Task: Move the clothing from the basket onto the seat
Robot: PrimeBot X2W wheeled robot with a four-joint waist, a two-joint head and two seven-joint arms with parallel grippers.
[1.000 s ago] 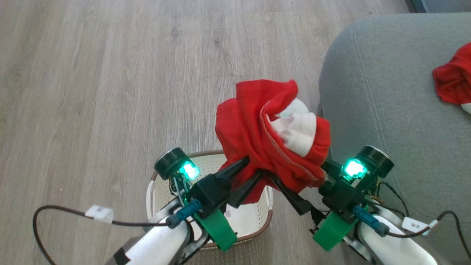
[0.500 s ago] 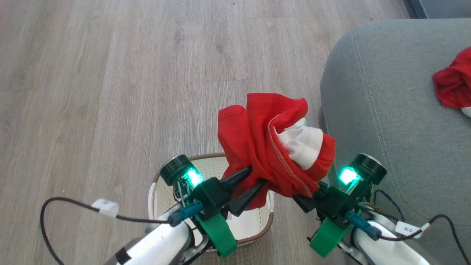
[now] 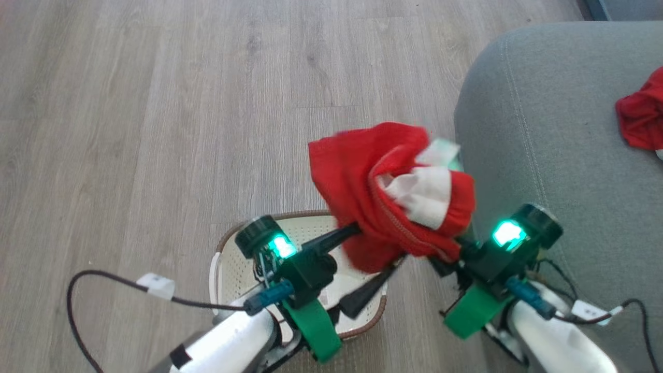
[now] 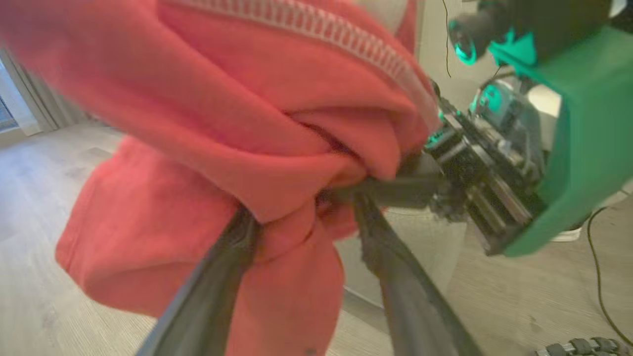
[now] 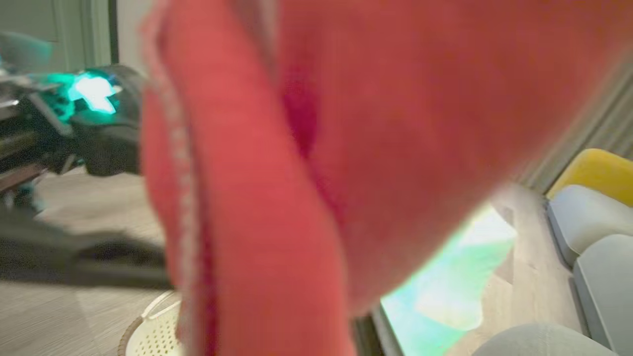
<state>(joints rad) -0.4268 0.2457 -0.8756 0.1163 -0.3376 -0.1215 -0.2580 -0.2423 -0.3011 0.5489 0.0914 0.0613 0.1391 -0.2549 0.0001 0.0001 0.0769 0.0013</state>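
Note:
One piece of red clothing (image 3: 383, 197) with white panels hangs bunched above the floor, between the basket (image 3: 228, 259) and the grey seat (image 3: 559, 155). My left gripper (image 3: 378, 246) is open, its two dark fingers (image 4: 395, 277) spread wide, with a fold of the clothing (image 4: 222, 123) still draped between them. My right gripper (image 3: 437, 256) reaches into the bundle from the right and is shut on the cloth; the fabric covers its fingertips. A second red piece of clothing (image 3: 642, 119) lies on the seat at the far right. The cream basket's bottom shows bare under my left arm.
Grey wood-look floor (image 3: 181, 129) spreads to the left and ahead. Dark cables (image 3: 103, 280) trail from both wrists. In the right wrist view, yellow and grey cushions (image 5: 593, 188) sit at the right. The seat's rounded corner (image 3: 481, 67) is close to the hanging bundle.
My left gripper's fingers have spread apart. My right gripper has closed on the clothing, and the bundle has shifted slightly right toward the seat.

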